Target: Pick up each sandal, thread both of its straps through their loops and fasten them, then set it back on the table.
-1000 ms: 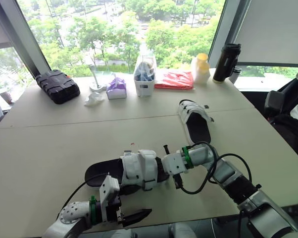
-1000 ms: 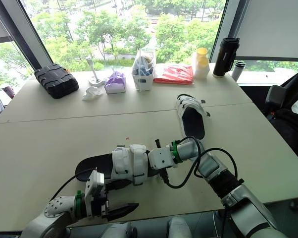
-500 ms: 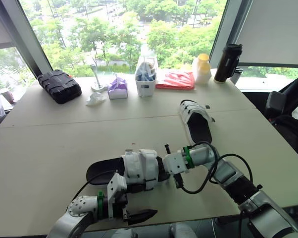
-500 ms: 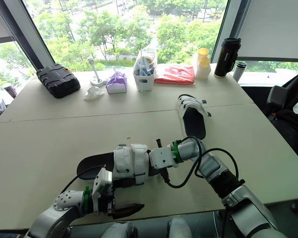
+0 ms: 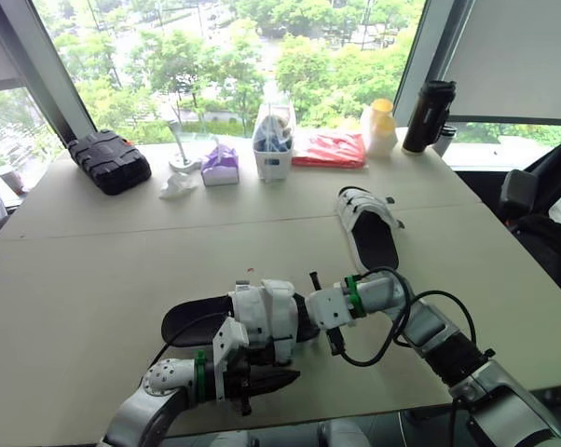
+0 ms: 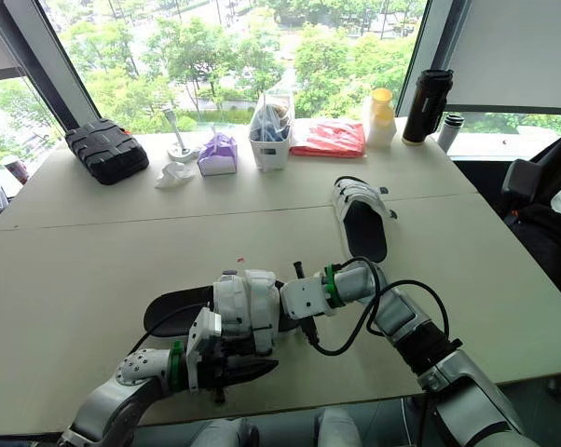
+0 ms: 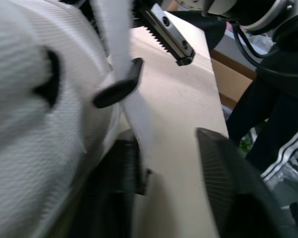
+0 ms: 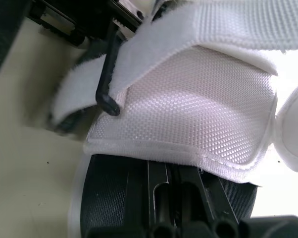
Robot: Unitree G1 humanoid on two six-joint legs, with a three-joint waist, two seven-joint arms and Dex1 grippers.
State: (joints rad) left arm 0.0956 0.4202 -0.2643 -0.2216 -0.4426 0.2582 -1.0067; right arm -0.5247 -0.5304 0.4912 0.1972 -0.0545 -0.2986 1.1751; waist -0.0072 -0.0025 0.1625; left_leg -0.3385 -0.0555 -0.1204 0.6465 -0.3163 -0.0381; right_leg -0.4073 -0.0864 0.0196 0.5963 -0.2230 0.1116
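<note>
A black case (image 5: 108,161), tissue pack (image 5: 219,165), red bag (image 5: 328,149) and dark flask (image 5: 427,116) line the window.

Right claw (image 5: 310,315) partly hidden behind near sandal (image 5: 262,315), white upper.

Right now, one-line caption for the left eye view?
Left gripper and right gripper work at the near sandal; second sandal lies farther back on the table.

A beige table (image 5: 94,251) lay under the jaws; well beyond them, tall windows (image 5: 225,56) showed sunlit green trees (image 5: 308,65), a pale blind (image 5: 513,56) further right.
</note>
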